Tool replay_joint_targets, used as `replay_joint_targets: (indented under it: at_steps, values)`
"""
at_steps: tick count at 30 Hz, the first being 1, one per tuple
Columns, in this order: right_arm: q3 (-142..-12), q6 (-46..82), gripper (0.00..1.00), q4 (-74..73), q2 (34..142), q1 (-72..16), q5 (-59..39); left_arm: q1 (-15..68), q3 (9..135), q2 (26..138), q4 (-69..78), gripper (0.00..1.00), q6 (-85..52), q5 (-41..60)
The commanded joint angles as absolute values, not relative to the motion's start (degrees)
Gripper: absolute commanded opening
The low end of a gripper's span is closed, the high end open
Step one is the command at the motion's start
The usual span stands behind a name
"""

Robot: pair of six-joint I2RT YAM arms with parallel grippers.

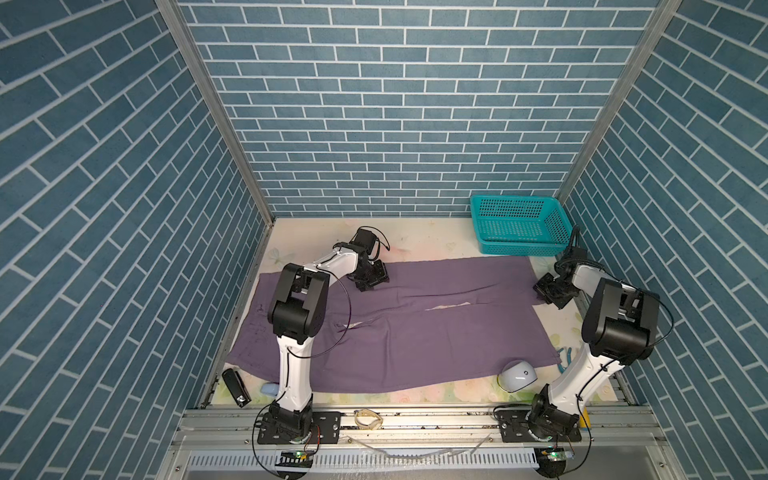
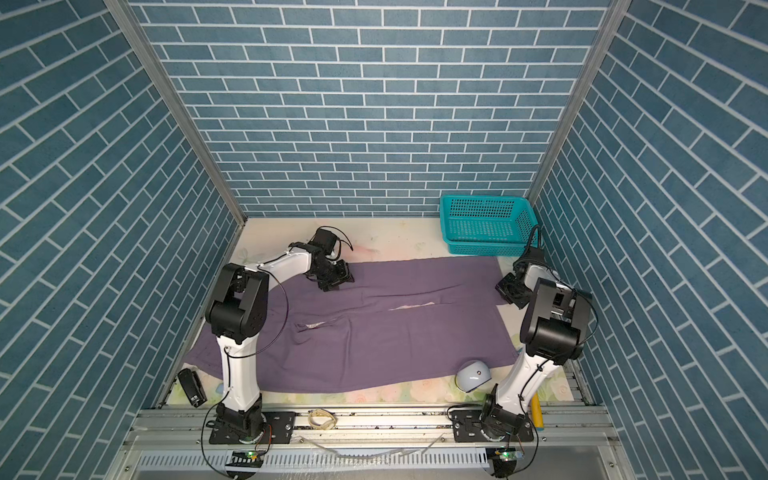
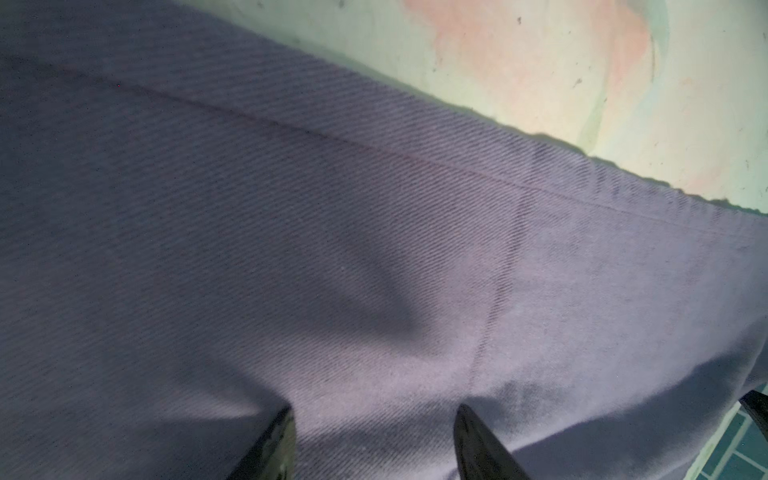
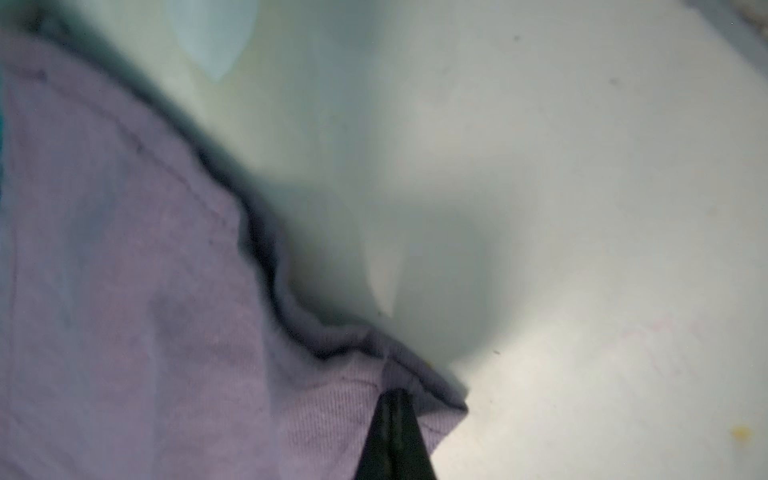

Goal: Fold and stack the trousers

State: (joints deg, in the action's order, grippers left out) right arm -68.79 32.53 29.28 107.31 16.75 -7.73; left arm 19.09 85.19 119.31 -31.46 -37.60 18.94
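The dusty-purple trousers (image 1: 436, 332) (image 2: 395, 332) lie spread flat across the table, with the two legs running to the right. My left gripper (image 1: 376, 282) (image 2: 338, 282) is at their far edge on the left. In the left wrist view it (image 3: 374, 409) is open, its fingertips (image 3: 282, 419) set down apart on the puckered cloth (image 3: 332, 249). My right gripper (image 1: 544, 293) (image 2: 505, 291) is at the right end of the far leg. In the right wrist view it (image 4: 397, 392) is shut on the hem corner of the trousers (image 4: 124, 291), which rises slightly off the table.
A teal perforated basket (image 1: 519, 224) (image 2: 486, 224) stands at the back right. A white dome-shaped object (image 1: 517, 376) rests at the near leg's end. A black stapler-like object (image 1: 236, 387) lies at the front left. Blue-handled pliers (image 1: 563, 357) lie by the right arm.
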Motion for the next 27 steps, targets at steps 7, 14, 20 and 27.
replay_joint_targets:
  at_steps: [7, 14, 20, 27]
  values:
    - [-83.7, 28.4, 0.00, 41.7, 118.7, 17.4, 6.1, 18.0, 82.9, 121.9, -33.2, 0.62, -37.6, 18.2]
    - [-83.5, 27.5, 0.00, 40.9, 119.0, 17.4, 6.6, 17.6, 82.3, 122.0, -32.5, 0.62, -37.6, 18.5]
    - [-78.4, 28.4, 0.30, 37.5, 107.7, 16.8, 2.5, 17.5, 85.8, 119.8, -34.9, 0.62, -36.5, 17.7]
    - [-66.3, 27.4, 0.43, 38.3, 89.3, 16.6, 5.0, 17.3, 85.6, 111.1, -36.6, 0.63, -36.4, 14.5]
